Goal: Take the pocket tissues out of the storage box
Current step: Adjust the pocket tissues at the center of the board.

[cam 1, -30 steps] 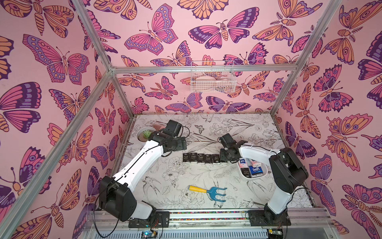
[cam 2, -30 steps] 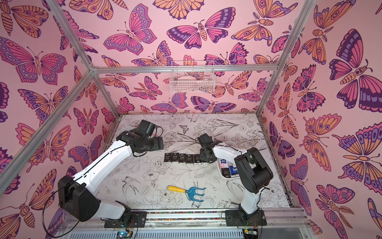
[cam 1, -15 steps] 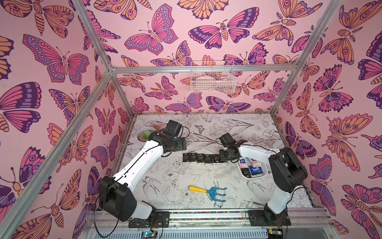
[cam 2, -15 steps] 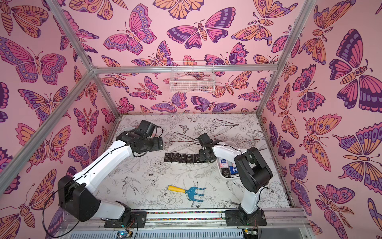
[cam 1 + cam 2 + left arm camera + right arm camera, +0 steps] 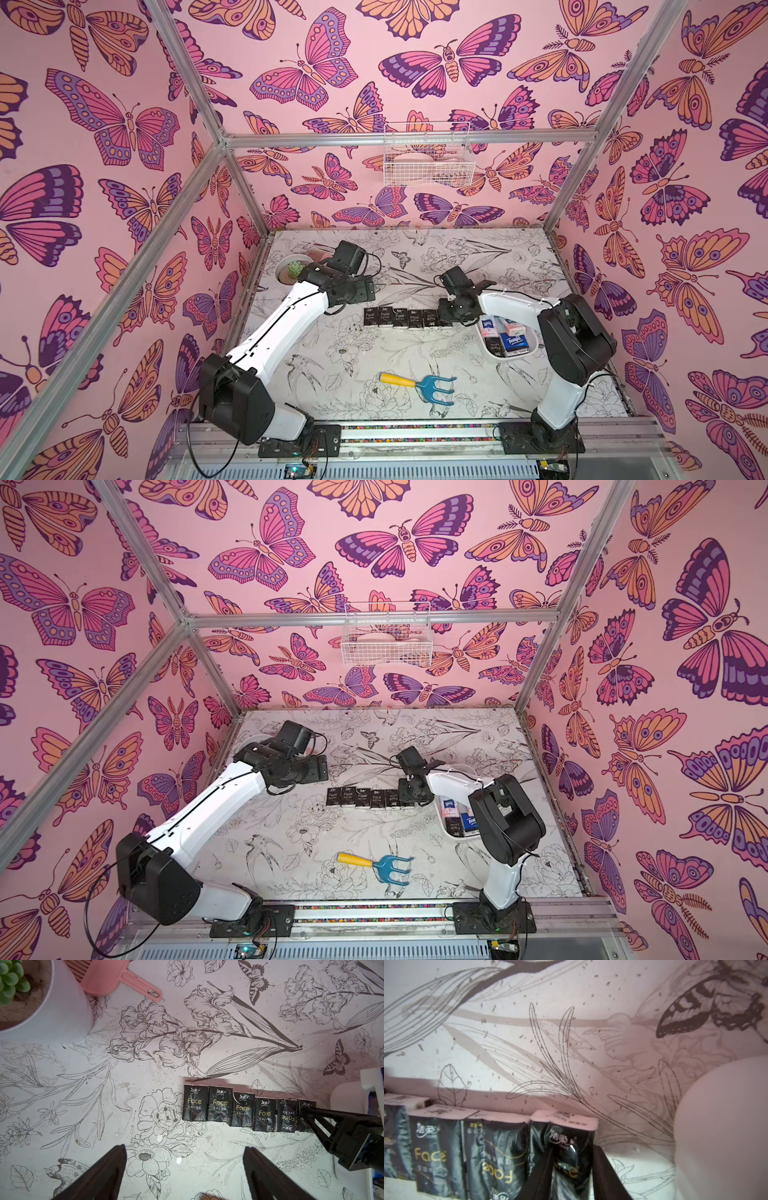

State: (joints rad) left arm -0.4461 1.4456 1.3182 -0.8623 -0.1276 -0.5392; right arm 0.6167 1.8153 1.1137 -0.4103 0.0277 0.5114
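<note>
1. While your storage box (image 5: 504,360) holds a blue Tempo packet (image 5: 515,341) and others, six glossy black Face packets (image 5: 241,1109) lie in a row beside it.
2. Your right gripper (image 5: 572,1159), reaching low, clamps the row's end packet (image 5: 571,1138) nearest the box.
3. Your left gripper (image 5: 185,1148) hovers above, jaws wide apart.

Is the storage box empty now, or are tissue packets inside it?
Not empty. In a top view the storage box holds several packets, among them a blue Tempo packet; the black packets lie in a row outside it.
</note>
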